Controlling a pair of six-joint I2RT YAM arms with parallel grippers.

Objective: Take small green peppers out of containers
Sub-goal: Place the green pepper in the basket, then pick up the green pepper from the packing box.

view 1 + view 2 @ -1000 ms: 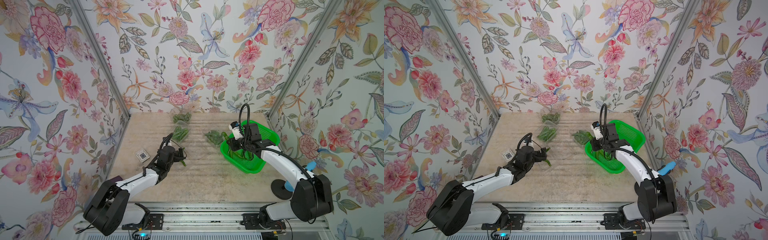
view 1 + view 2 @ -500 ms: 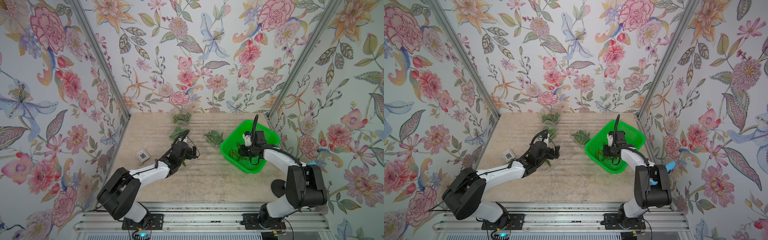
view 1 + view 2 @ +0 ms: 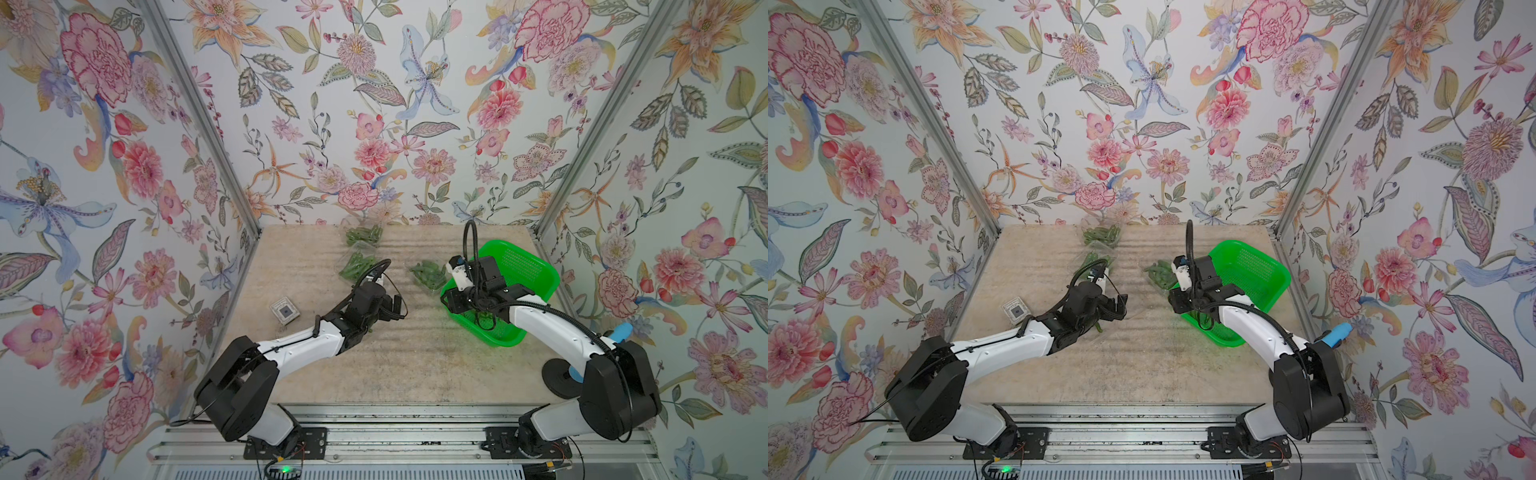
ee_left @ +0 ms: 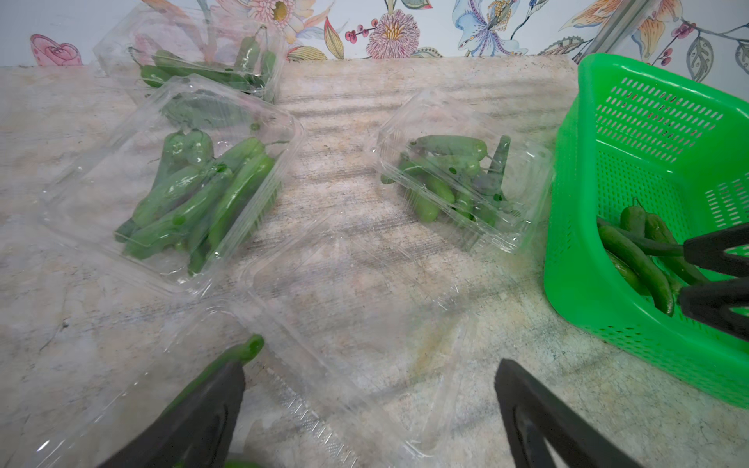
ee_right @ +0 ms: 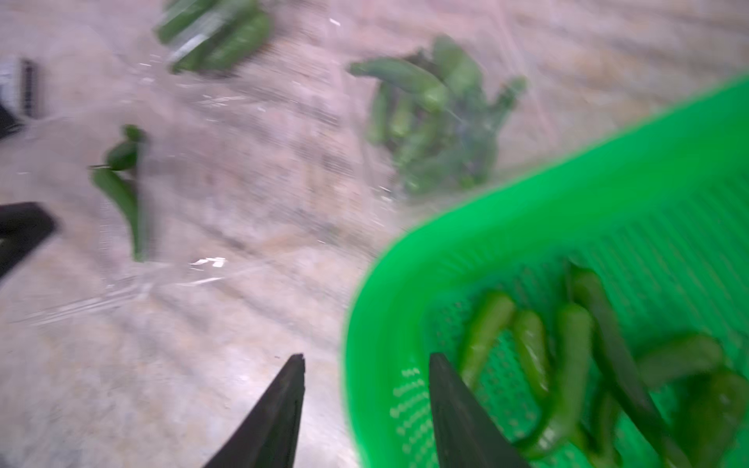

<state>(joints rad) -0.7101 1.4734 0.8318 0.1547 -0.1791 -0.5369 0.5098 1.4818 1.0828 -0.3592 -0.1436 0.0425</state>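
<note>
Top views, L→R | L gripper (image 4: 371,364): jaws wide, empty, over open clamshell (image 4: 356,291) at table (image 3: 415,365) ctr, few peppers (image 4: 245,350) inside | 4 clear thin-plastic containers (image 3: 357,266) total; other 3 hold peppers at 11, 12, 1 o'clock | R gripper (image 5: 367,358): jaws parted, empty, at rim of 1 perforated green basket (image 3: 528,266), 3 o'clock, several glossy peppers in it.

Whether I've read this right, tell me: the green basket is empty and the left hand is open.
Wrong on the basket. The green basket holds several small green peppers, as the left wrist view shows. The left hand is open, as you said.
</note>
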